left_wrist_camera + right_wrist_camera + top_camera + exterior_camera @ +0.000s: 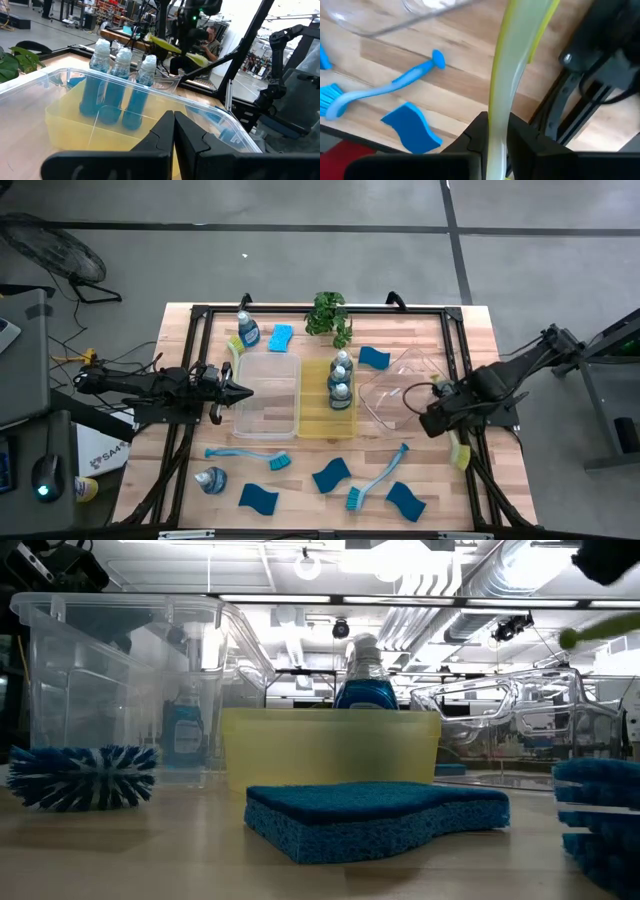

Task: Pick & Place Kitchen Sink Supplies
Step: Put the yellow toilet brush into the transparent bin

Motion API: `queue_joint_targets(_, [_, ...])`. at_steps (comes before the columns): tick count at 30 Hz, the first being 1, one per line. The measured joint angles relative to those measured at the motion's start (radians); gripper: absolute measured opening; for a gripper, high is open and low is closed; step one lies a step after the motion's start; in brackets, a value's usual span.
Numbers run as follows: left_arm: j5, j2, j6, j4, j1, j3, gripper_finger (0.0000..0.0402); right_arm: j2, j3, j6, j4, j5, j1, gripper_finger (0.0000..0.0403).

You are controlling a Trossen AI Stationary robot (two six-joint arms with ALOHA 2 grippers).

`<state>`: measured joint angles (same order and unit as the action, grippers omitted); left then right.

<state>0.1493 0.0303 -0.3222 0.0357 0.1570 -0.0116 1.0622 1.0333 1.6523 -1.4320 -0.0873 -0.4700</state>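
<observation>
My right gripper (pixel 438 423) hangs above the table's right side, shut on a yellow-green dish brush (pixel 506 65). That brush also shows high in the low view (pixel 602 632) and beyond the trays in the left wrist view (pixel 167 45). My left gripper (pixel 240 390) is shut and empty, pointing level at the clear tray (pixel 268 395). Three blue soap bottles (pixel 340 380) stand in the yellow tray (pixel 318 420). Blue brushes (pixel 250 455) (pixel 375 480), several blue sponges (pixel 330 475) and an upright bottle (pixel 211 478) are on the near table. My right gripper pinches the yellow-green brush's handle (pixel 497 110) between its two fingers, which point down from above. The handle runs on out past the fingertips (pixel 475 135). The brush is lifted clear of the table; one end (pixel 461 450) shows beside the gripper.
A second clear tray (pixel 400 390) sits tilted by the right gripper. A green plant (pixel 330 315), a bottle (pixel 247 328) and a sponge (pixel 281 337) are at the far edge. Black frame rails (pixel 470 470) border the table. A person (pixel 210 37) is beyond the table.
</observation>
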Motion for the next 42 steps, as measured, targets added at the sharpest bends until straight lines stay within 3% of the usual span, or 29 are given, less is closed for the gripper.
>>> queue_joint_targets(10, [0.000, 0.000, 0.000, 0.000, 0.000, 0.000, 0.0002, 0.000, 0.144, -0.369, -0.059, 0.282, 0.199, 0.0047])
queue_joint_targets(21, [0.000, 0.000, 0.000, 0.000, 0.000, 0.000, 0.0002, -0.010, 0.135, -0.403, 0.102, 0.598, 0.399, 0.0049])
queue_joint_targets(32, [0.000, 0.000, 0.000, 0.000, 0.000, 0.000, 0.0002, -0.175, -0.217, -0.171, 0.499, 0.613, 0.399, 0.0041])
queue_joint_targets(42, [0.000, 0.000, 0.000, 0.000, 0.000, 0.000, 0.0002, -0.194, -0.413, -0.009, 0.701, 0.545, 0.369, 0.0039])
